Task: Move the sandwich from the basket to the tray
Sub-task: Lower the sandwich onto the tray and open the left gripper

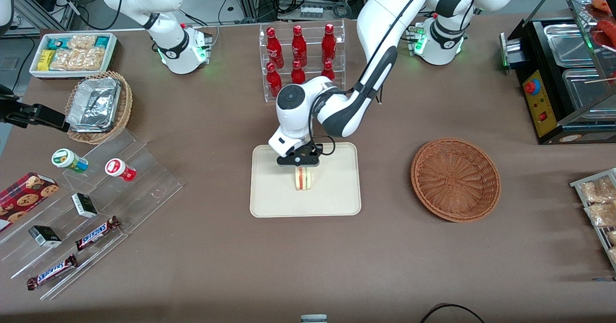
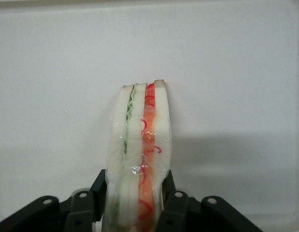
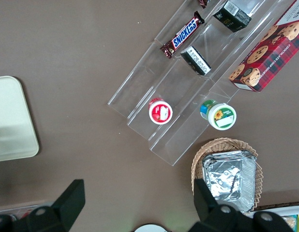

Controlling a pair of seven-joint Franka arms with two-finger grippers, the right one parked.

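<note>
Sandwich (image 1: 303,178) stands on edge over the tray (image 1: 337,198), layers running vertical, long axis pointing from the jaws toward the front camera. Cut edge faces up and outward: green filling on one side, red-orange on the other, pale bread between and outside. Whether its lower end touches the tray surface, cannot tell from the front view.

Gripper (image 1: 299,165) is above the tray's middle, on the part farther from the camera, pointing down. Jaws pinch the sandwich from both flat bread sides, near its end closest to the wrist. Left arm reaches in from the working arm's end of the desk (image 1: 308,265), elbow bent, forearm passing in front of the rack of red bottles (image 1: 301,53), wrist turned down over the tray.

Basket (image 1: 455,179) sits on the desk beside the tray, toward the working arm's end, apart from it, nothing in it.

Wrist view shows what the front one hides: black fingers (image 2: 176,205) pressed against the bread on each side, clear wrap glinting on the sandwich (image 2: 139,159), plain cream tray (image 2: 236,72) floor under it. Front view alone shows the basket and arm. Right wrist view catches only a tray (image 3: 11,121) corner.
</note>
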